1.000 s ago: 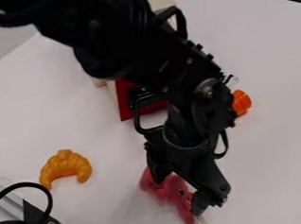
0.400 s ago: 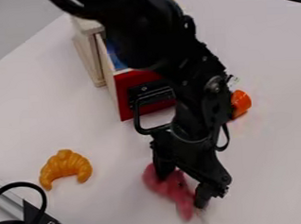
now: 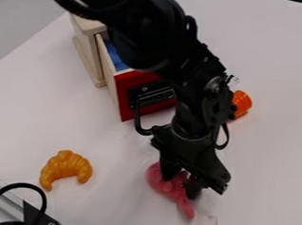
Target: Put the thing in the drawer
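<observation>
The gripper's [image 3: 184, 179] jaws are drawn in, pinching the pink toy [image 3: 158, 181] low on the bench [image 3: 270, 160], well inside its far edge. The red-fronted drawer [image 3: 129, 99] stands pulled out. A toy croissant [image 3: 66, 166] lies well apart, picture-left; an orange thing [image 3: 242, 103] sits close by the arm [image 3: 170, 61].

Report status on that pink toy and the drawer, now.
Gripper closed on pink toy. Drawer open. Arm overlaps drawer in view; toy croissant off to one side.

Likely robotics lab — jointed black arm [image 3: 156, 43], white tabletop [image 3: 108, 204], toy croissant [image 3: 65, 167], looped cable [image 3: 22, 185]
</observation>
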Action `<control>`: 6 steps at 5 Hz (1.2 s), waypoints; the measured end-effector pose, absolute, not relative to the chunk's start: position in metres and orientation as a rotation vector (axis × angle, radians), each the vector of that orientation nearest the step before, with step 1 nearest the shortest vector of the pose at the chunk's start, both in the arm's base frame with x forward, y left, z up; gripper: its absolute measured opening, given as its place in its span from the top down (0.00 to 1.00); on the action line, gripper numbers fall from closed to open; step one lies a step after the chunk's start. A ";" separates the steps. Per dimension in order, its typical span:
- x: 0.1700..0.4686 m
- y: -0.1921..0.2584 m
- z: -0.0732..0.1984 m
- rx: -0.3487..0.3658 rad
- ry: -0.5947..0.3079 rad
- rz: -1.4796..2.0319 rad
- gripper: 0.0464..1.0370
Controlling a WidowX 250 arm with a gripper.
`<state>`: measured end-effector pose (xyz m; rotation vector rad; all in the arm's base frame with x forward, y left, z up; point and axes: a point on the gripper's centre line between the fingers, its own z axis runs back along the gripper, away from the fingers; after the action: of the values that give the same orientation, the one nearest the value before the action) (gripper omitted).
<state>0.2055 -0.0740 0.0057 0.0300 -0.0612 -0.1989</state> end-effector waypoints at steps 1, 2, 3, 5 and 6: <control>0.205 -0.074 0.007 0.029 -0.062 -0.198 0.67; 0.198 -0.071 0.012 0.034 -0.060 -0.181 0.74; 0.196 -0.072 0.022 0.034 -0.072 -0.186 0.86; 0.203 -0.068 0.056 0.029 -0.149 -0.194 0.96; 0.213 -0.058 0.072 0.024 -0.187 -0.176 0.96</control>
<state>0.2125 -0.0584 0.0716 0.0237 -0.1869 -0.1762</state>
